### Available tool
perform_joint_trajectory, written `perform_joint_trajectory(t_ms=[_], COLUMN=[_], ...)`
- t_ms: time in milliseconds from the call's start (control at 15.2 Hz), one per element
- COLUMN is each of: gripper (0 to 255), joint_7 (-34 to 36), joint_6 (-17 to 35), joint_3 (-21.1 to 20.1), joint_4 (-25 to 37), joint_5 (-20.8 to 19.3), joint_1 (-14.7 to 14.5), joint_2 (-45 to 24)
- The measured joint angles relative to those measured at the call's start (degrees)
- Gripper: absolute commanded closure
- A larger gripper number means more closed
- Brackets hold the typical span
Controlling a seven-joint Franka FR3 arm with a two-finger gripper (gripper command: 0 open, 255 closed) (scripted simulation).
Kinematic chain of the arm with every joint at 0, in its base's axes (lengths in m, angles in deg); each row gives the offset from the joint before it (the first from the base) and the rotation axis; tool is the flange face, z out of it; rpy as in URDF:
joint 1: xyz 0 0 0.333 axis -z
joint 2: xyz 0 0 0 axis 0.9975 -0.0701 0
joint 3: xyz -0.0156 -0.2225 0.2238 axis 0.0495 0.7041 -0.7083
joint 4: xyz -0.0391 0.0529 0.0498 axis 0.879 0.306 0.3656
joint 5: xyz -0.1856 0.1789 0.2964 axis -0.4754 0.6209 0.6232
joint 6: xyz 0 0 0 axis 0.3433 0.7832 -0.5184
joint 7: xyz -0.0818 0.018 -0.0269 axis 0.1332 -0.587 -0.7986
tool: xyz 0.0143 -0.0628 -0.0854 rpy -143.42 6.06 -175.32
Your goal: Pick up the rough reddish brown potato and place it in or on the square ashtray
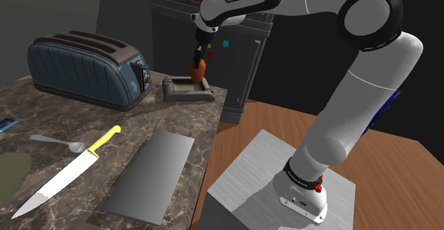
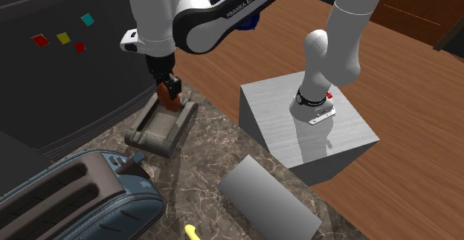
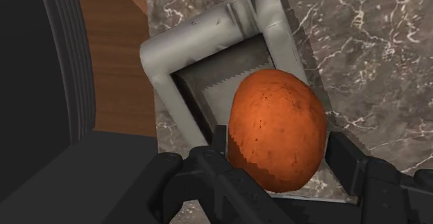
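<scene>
We see the end effector (image 3: 277,161) closed partway, one black finger on each side of the reddish brown potato (image 3: 277,129), clasping it. The potato hangs right over the square grey ashtray (image 3: 173,46), above its sunken middle. In the shoulder view no gap shows between potato and ashtray.

The ashtray sits flat on the dark marbled bench (image 1: 178,122), close to the bench edge where the wooden floor (image 1: 235,143) begins. A dark blue-grey toaster (image 1: 85,68) stands just beside the ashtray, on the shoulder view's left of it. A flat grey sheet (image 1: 149,175) lies on the bench nearer the camera than the ashtray, apart from it. A yellow-handled knife (image 1: 67,171) and a spoon (image 1: 57,142) lie farther out, well apart from the ashtray. The grey stand (image 1: 263,164) sits on the floor, on the shoulder view's right of the ashtray, well apart.
</scene>
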Motion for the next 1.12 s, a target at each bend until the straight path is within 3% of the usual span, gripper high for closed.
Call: perform_joint_trajectory(t_ms=[198,1122], gripper=[255,255], joint_7=[-1.9,-2.5], joint_6=[-0.8,9.3], joint_3=[0.8,0.8], joint_4=[5.1,-0.5], joint_5=[0.5,0.9], joint_1=[0.9,1.0], joint_2=[-4.3,-7.8])
